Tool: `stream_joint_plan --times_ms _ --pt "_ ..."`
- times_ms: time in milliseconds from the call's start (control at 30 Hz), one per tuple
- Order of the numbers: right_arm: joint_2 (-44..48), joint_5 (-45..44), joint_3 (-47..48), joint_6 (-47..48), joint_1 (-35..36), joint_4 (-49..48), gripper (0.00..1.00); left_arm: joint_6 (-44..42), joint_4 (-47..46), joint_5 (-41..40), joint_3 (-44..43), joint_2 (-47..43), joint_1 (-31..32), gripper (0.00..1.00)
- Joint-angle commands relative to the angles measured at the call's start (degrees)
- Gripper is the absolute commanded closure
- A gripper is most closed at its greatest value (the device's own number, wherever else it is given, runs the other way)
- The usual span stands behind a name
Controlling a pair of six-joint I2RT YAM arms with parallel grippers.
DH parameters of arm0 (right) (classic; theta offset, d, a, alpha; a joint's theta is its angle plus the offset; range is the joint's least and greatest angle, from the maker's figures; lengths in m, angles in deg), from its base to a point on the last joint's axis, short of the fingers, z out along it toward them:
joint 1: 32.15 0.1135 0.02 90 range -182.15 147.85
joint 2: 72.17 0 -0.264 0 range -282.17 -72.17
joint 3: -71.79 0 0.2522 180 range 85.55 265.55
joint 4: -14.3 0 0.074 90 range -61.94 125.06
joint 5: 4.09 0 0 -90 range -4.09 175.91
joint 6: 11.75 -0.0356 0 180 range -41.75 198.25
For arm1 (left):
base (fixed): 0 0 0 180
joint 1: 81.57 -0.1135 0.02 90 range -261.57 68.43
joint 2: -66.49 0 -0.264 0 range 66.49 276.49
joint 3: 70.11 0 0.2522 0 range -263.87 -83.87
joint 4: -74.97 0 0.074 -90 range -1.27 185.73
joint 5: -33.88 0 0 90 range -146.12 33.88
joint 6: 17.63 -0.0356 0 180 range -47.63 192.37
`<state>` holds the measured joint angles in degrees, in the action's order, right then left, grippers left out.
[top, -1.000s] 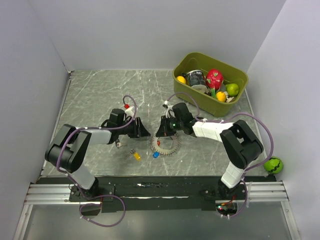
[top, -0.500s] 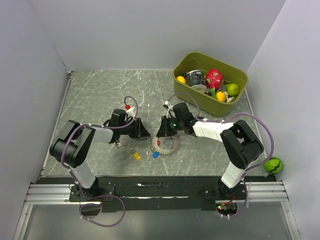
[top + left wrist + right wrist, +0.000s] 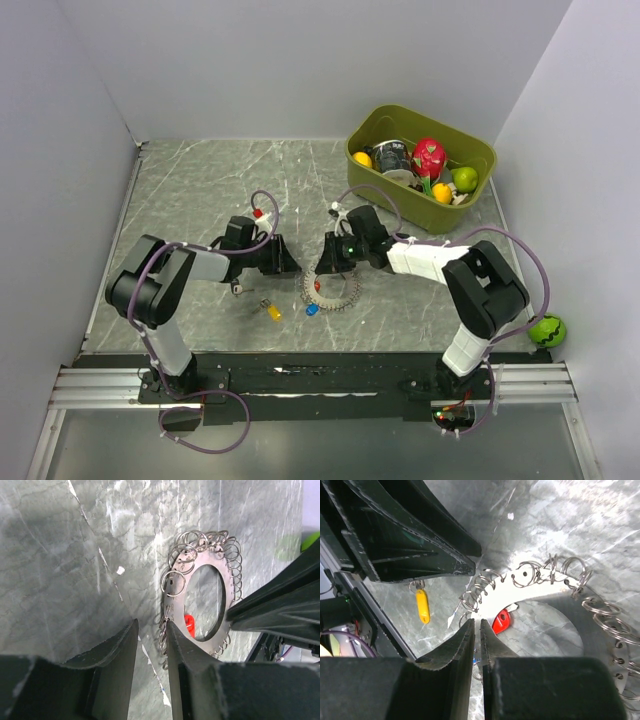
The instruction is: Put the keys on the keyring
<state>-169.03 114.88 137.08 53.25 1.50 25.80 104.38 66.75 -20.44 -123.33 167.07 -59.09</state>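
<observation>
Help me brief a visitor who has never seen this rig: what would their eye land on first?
Mid-table lies the keyring, a flat metal disc fringed with small wire rings, with the left gripper and right gripper pointing at its far edge from either side. In the far right corner, an olive bin heaped with bright-coloured objects stands out. A yellow key lies loose left of the ring.
</observation>
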Motion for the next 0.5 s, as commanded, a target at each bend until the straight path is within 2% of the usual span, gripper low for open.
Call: stream_joint_plan --times_ms 0,100,267,467 --pt "5.3 1.2 -2.6 -1.2 -2.6 -3.5 0.82 -1.2 -1.5 0.6 -2.1 0.1 0.5 0.65" --pt "8.3 2.4 -5.3 -3.2 -4.7 -7.0 0.80 -1.2 -1.4 0.5 -2.2 0.1 0.6 0.65" --pt "10.4 0.5 -5.6 -1.7 -6.1 -4.9 0.63 -1.3 -1.5 0.6 -2.7 0.4 0.8 0.63" --pt "9.1 -0.5 -5.0 -0.8 -6.3 -3.1 0.51 -2.8 1.1 -0.3 -5.1 0.9 0.9 0.60"
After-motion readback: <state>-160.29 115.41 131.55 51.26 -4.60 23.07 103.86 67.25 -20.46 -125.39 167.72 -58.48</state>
